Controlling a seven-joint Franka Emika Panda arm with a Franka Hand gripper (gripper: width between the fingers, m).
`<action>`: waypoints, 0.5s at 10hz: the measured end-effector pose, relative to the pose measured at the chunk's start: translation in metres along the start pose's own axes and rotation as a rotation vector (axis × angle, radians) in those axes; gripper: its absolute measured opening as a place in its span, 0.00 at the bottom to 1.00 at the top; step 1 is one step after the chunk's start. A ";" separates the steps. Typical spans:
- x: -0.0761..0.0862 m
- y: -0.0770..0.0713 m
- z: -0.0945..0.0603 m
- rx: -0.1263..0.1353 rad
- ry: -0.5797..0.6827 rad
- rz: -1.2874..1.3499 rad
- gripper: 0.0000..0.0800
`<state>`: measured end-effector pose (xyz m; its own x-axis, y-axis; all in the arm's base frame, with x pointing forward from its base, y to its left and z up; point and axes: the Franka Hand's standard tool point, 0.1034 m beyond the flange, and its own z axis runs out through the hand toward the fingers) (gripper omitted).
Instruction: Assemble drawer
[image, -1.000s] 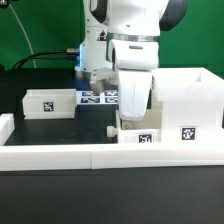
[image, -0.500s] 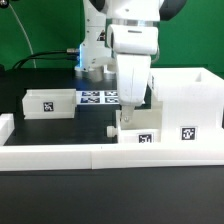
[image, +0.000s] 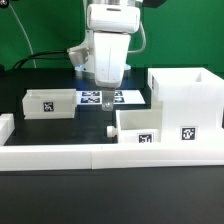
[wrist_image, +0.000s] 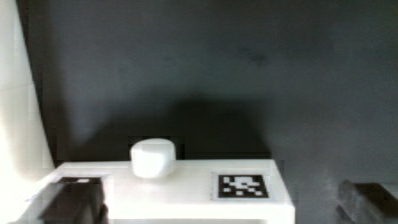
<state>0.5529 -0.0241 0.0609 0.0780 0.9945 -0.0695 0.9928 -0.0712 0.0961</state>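
Observation:
The drawer lies in three white parts. The tall open box (image: 185, 95) stands at the exterior view's right. One shallow tray (image: 140, 125) sits against the box's left side, with its knob (image: 106, 131) pointing to the exterior view's left. The other tray (image: 48, 103) lies apart at the left. My gripper (image: 108, 102) hangs above the table, between the two trays and clear of both. In the wrist view the gripper (wrist_image: 217, 205) is open and empty. Its dark fingers (wrist_image: 71, 203) stand wide apart, with the near tray (wrist_image: 187, 185), its knob (wrist_image: 155, 158) and its tag (wrist_image: 244, 185) below.
The marker board (image: 92, 97) lies flat on the black table behind the gripper. The long low white border wall (image: 100, 153) runs along the front, with a raised end at the left (image: 6, 125). A white edge (wrist_image: 9, 100) shows in the wrist view.
The arm has risen and moved to the exterior view's left, away from the tray beside the box. That tray stays put against the box.

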 end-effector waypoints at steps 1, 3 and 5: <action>-0.006 0.000 0.001 0.000 0.000 -0.005 0.81; -0.016 -0.002 0.011 0.001 0.011 -0.076 0.81; -0.029 -0.006 0.023 0.022 0.055 -0.102 0.81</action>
<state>0.5464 -0.0542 0.0396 -0.0276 0.9993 -0.0233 0.9971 0.0292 0.0698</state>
